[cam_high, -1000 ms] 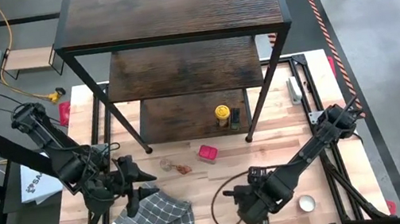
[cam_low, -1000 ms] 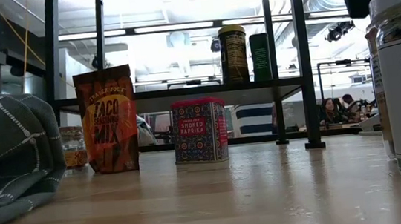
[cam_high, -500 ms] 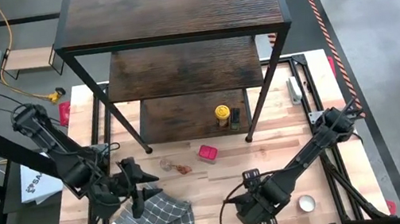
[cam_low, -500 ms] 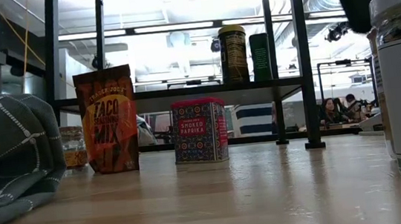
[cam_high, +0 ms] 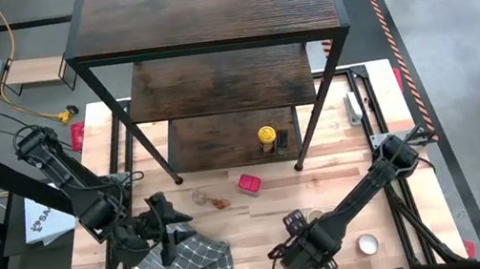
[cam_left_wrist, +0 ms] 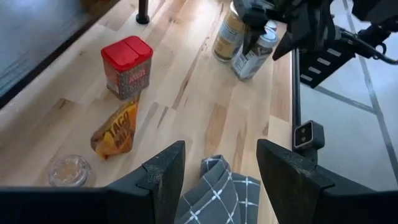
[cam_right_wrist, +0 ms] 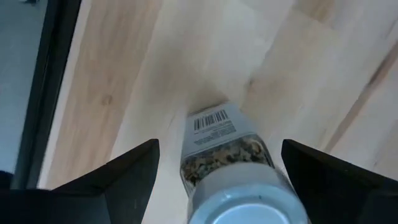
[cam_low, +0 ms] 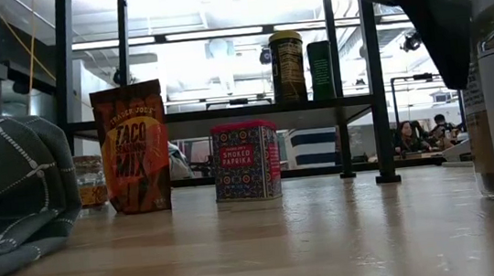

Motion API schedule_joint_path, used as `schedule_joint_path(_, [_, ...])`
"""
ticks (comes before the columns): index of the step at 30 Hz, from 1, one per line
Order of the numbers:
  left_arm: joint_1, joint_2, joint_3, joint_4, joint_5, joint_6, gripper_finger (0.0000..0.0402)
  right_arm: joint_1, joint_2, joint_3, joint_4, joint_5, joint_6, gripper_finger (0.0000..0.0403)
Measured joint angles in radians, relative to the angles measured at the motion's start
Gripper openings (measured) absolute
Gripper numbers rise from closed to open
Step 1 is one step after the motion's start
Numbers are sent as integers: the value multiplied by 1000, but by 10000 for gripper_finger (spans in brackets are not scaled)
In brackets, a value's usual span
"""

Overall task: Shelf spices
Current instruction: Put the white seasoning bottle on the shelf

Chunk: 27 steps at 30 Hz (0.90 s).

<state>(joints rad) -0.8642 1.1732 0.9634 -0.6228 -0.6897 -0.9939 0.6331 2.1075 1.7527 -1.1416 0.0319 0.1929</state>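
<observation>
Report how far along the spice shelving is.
Done: a yellow-lidded jar and a dark container stand on the shelf. In hand: the open right gripper brackets a seed jar, not gripped. Left: the paprika tin, taco mix packet, small jar and white-lidded jar.

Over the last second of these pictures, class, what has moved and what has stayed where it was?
The right gripper, open, has turned and lowered and now straddles a white-lidded jar without gripping it. The left gripper, open, has shifted slightly over the cloth. The taco packet, paprika tin and the two jars on the shelf stayed put.
</observation>
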Motion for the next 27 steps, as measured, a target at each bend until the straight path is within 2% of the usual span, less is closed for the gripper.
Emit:
schedule_joint_path(6, [0,3,0,-1,-8,0,196,0,1,0,0,20,-109,333])
schedule_joint_path(10, [0,3,0,-1,-9,0,196,0,1,0,5,19,-154,313])
schedule_joint_path(14, [0,3,0,-1,-11,0,196,-2,1,0,8,16,-190,268])
schedule_joint_path(19, [0,3,0,-1,-14,0,196,-8,0,0,7,30,-194,181])
schedule_joint_path(23, [0,3,0,0,-38,1,196,-22,-10,8,-11,44,-189,180])
schedule_joint_path(27, [0,3,4,-2,-66,7,196,-48,-33,70,-78,124,-175,180])
